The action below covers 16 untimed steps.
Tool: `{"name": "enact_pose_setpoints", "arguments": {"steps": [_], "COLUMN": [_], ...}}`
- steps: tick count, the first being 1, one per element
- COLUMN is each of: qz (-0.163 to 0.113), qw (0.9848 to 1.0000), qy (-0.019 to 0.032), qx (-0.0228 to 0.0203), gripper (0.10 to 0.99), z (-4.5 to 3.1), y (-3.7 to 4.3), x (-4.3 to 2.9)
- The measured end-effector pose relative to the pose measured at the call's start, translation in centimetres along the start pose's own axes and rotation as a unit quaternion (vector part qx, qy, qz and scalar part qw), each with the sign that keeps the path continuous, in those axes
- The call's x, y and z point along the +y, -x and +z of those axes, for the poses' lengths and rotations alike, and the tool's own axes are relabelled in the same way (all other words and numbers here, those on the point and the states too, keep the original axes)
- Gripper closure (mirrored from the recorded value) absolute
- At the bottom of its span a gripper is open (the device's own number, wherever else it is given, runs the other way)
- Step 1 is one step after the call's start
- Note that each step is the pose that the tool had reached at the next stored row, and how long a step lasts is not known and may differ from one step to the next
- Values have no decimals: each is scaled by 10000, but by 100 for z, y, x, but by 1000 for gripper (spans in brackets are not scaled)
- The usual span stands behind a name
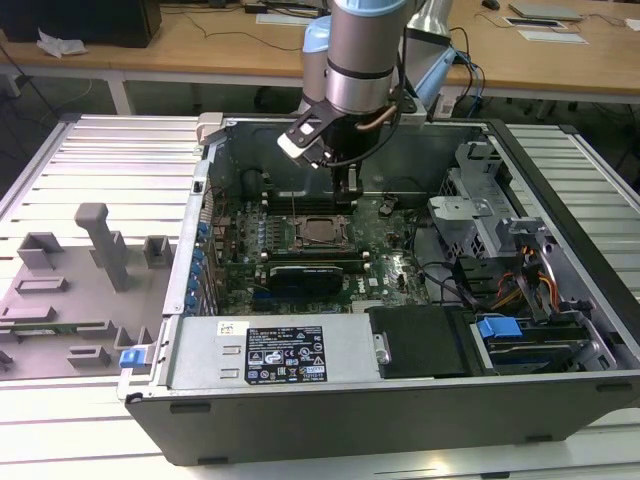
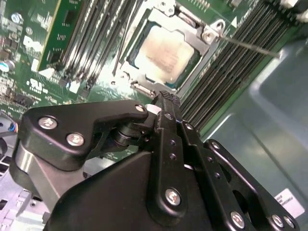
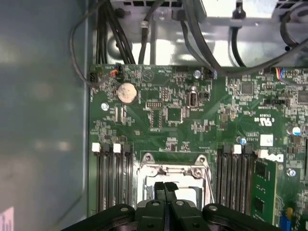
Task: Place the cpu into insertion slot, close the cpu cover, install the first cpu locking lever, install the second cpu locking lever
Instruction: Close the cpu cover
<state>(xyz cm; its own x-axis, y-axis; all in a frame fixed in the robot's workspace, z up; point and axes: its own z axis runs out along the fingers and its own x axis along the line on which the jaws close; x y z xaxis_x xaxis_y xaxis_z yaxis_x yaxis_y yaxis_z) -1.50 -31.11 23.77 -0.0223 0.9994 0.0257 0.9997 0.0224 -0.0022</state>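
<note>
Cpu (image 2: 166, 53) beneath downward-pointing arm (image 1: 365, 50), jaws pressed together.

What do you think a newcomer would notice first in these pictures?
In the exterior view, the grey robot arm reaching down into the open computer case dominates the scene. In the second wrist view, the pale cpu stands out at the middle of the green board, framed by the cpu cover. The black gripper is right beside it, jaws together.
</note>
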Motion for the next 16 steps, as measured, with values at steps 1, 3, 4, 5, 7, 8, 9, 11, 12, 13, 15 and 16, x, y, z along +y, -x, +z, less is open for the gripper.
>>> {"name": "enact_pose_setpoints", "arguments": {"steps": [1, 3, 4, 5, 7, 8, 9, 11, 12, 13, 15, 16], "qz": [0, 0, 0, 0, 0, 0, 0, -1, -1, 0, -31, -165], "qw": [10000, 10000, 10000, 10000, 10000, 10000, 10000, 10000, 10000, 10000, 10000, 9999], "qy": [0, 0, 0, 0, 0, -1, 0, -1, 0, 0, -1, -4], "qx": [0, 0, 1, 1, 0, 0, 0, -1, 0, 0, -1, -3], "gripper": [980, 980, 980, 980, 980, 980, 980, 980, 980, 980, 980, 980], "z": [3, 10, 16, 20, 33, 38, 44, 46, 48, 48, 48, 49], "y": [7, 22, 30, 34, 38, 39, 40, 40, 40, 40, 40, 40], "x": [-15, -53, -76, -88, -106, -112, -119, -120, -120, -120, -121, -121]}}
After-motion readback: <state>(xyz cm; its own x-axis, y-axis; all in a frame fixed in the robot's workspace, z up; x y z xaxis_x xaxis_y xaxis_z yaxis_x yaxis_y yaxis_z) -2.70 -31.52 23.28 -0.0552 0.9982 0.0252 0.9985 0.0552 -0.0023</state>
